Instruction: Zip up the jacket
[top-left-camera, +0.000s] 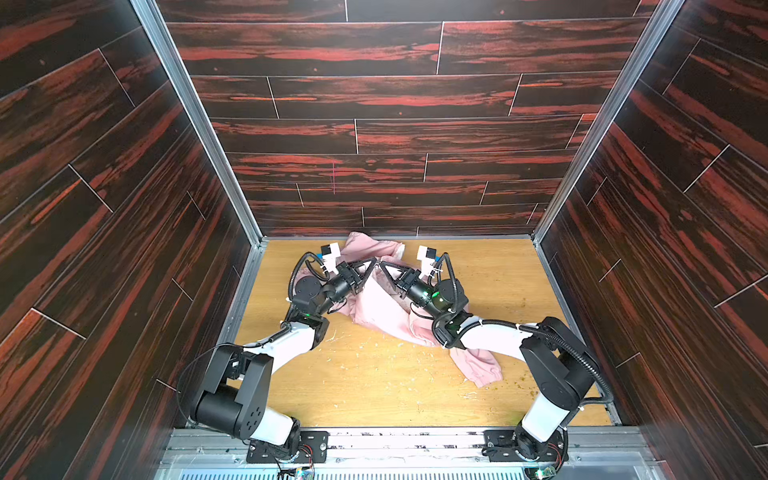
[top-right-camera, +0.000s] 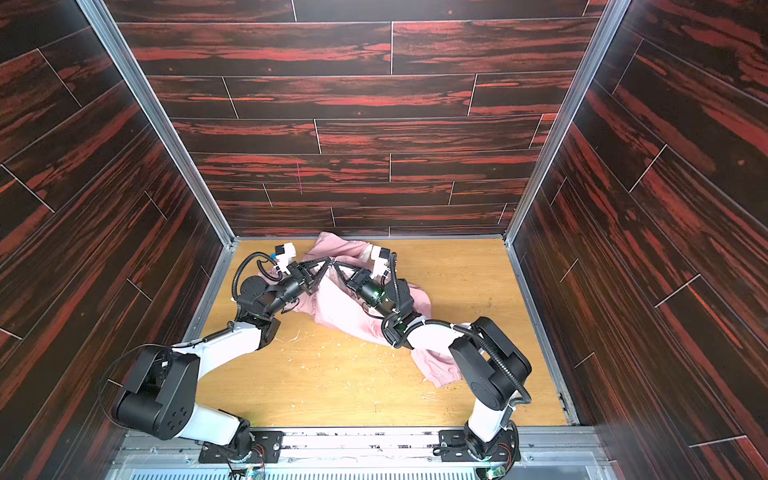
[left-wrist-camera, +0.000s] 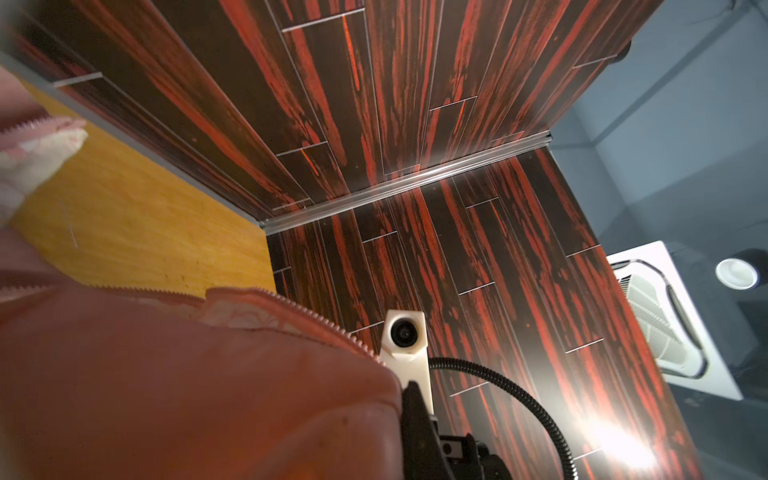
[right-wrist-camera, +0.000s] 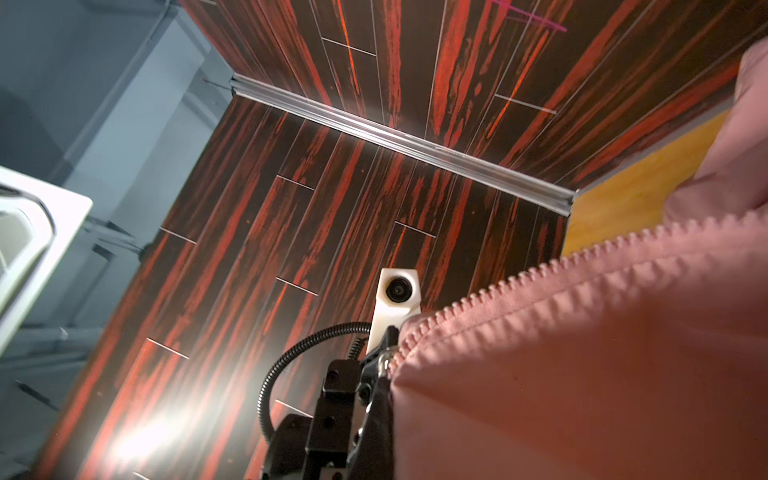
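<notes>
The light pink jacket (top-left-camera: 376, 309) lies crumpled on the wooden table (top-left-camera: 374, 390), seen in both top views, with one sleeve and its cuff (top-left-camera: 482, 370) trailing toward the front right. My left gripper (top-left-camera: 373, 261) and right gripper (top-left-camera: 382, 263) meet tip to tip over the jacket's upper middle, each shut on a fold of its fabric. From another angle, a top view shows the same meeting of the left gripper (top-right-camera: 329, 259) and right gripper (top-right-camera: 336, 263). Pink zipper teeth (left-wrist-camera: 324, 322) run along a raised edge in the left wrist view. The right wrist view shows zipper teeth (right-wrist-camera: 582, 262) ending at a small metal piece (right-wrist-camera: 386, 362). Fabric hides my own jaws in both wrist views.
Dark red wood-patterned walls (top-left-camera: 395, 137) enclose the table on three sides, with metal corner posts (top-left-camera: 199, 124). The jacket's far edge lies against the back wall. Each wrist view shows the other arm's white camera (left-wrist-camera: 405, 334) (right-wrist-camera: 399, 291) close by. Bare table lies in front (top-right-camera: 332, 386).
</notes>
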